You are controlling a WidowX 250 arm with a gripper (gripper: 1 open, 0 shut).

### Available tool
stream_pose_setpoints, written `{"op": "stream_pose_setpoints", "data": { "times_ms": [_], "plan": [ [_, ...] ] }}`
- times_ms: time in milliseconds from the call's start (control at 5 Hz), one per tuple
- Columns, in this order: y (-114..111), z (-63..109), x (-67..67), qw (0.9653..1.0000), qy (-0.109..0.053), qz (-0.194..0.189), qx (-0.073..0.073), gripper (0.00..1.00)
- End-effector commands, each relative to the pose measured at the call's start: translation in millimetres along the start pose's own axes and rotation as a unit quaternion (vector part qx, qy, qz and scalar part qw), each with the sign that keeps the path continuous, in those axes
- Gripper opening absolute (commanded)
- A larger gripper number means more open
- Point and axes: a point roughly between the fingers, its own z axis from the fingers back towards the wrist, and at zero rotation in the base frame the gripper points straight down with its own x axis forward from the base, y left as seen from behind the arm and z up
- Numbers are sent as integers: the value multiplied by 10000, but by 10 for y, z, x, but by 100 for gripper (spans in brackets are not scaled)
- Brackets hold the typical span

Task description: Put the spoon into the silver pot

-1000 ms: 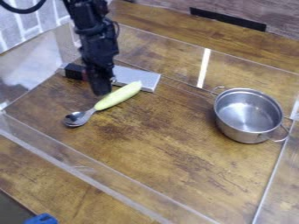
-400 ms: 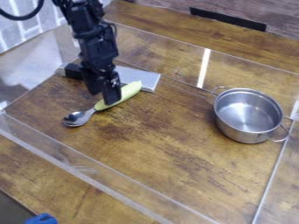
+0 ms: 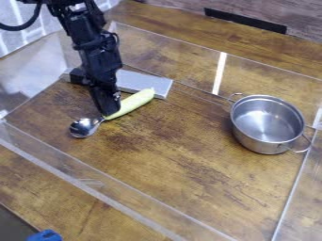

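Observation:
The spoon (image 3: 134, 100) lies on the wooden table floor, its pale yellow-green handle pointing up-right and its silver bowl (image 3: 83, 126) down-left. My gripper (image 3: 108, 102) points nearly straight down over the handle's lower part. Its dark fingers (image 3: 98, 96) stand close on either side of the handle, closed on it, and the spoon still rests on the wood. The part of the handle between the fingers is hidden. The silver pot (image 3: 266, 124) stands empty at the right, well apart from the gripper, its loop handles at the sides.
A flat grey rectangular block (image 3: 149, 83) lies just behind the spoon and gripper. Clear plastic walls (image 3: 221, 68) ring the wooden work area, with a low front edge (image 3: 75, 179). Bare wood stretches between the spoon and the pot.
The gripper has come down and slightly left onto the spoon's handle, and its fingers have spread and then closed in around it. The spoon has shifted slightly right, and the pot has stayed where it was.

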Motion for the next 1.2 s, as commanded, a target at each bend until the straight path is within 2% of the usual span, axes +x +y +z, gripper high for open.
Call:
{"op": "stream_pose_setpoints", "data": {
  "times_ms": [0,200,400,600,1000],
  "plan": [
    [-31,171,127,9994,-294,132,95,0],
    [-42,174,173,9990,-343,280,32,100],
    [-22,173,214,9986,-350,396,30,100],
    [-105,206,247,9986,-333,411,37,0],
    [-500,902,285,9956,-556,743,117,0]
  ]
}}
